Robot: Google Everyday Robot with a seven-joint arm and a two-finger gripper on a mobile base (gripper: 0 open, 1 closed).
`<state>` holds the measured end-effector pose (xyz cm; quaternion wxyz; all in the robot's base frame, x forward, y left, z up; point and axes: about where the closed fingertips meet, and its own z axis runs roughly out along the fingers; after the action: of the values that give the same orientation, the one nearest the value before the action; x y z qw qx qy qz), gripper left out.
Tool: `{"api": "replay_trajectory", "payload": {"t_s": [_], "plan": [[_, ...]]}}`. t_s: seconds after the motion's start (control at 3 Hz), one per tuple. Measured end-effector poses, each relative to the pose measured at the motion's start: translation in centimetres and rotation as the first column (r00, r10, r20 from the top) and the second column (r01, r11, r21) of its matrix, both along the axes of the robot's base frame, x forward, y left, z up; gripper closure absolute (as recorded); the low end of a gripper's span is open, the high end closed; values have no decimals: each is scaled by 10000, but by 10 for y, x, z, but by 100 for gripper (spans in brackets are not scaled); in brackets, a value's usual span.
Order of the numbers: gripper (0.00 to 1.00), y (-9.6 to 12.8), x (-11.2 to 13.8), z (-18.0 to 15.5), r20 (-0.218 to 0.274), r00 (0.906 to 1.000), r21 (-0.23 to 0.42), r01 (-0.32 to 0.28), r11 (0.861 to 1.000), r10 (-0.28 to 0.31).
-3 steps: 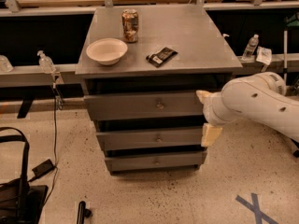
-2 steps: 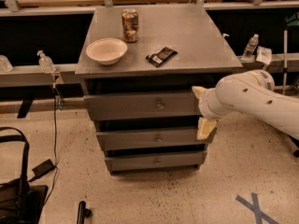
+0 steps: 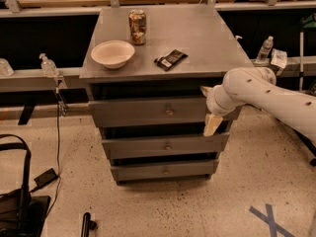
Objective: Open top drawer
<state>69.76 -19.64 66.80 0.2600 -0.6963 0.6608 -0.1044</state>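
A speckled floor is seen nearest, with a black bag (image 3: 12, 206) at lower left and a blue tape cross (image 3: 269, 218) at lower right. Behind these a grey three-drawer cabinet is set. Two narrower drawer fronts (image 3: 138, 147) are stacked low. Above them the top drawer (image 3: 133, 112) is found directly under the counter (image 3: 207, 38), and it appears not yet pulled out. A small round knob (image 3: 169, 111) is fixed at its centre.

The gripper (image 3: 208, 107), carried on a white arm entering from the right, is held against the drawer's right end, well apart from the knob. Its fingers (image 3: 213, 124) are spread apart, one above the other, and nothing is gripped.

The drawer is judged stiff and fairly heavy, and sliding on runners. The knob is the only handhold. Being small and smooth, it could slip, so it should be pinched squarely and drawn straight outward.

On the counter a pale bowl (image 3: 113, 53), a dark wrapper (image 3: 170, 59) and, farther back, a can (image 3: 137, 27) are set. A water bottle (image 3: 265, 47) is seen beyond at right.
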Motion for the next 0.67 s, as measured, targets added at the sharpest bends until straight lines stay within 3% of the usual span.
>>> {"api": "replay_trajectory", "payload": {"t_s": [0.33, 0.67], "plan": [[0, 0, 17, -18, -452, 9990, 74, 14, 10000, -10], [0, 3, 18, -27, -799, 9968, 53, -68, 10000, 72]]}}
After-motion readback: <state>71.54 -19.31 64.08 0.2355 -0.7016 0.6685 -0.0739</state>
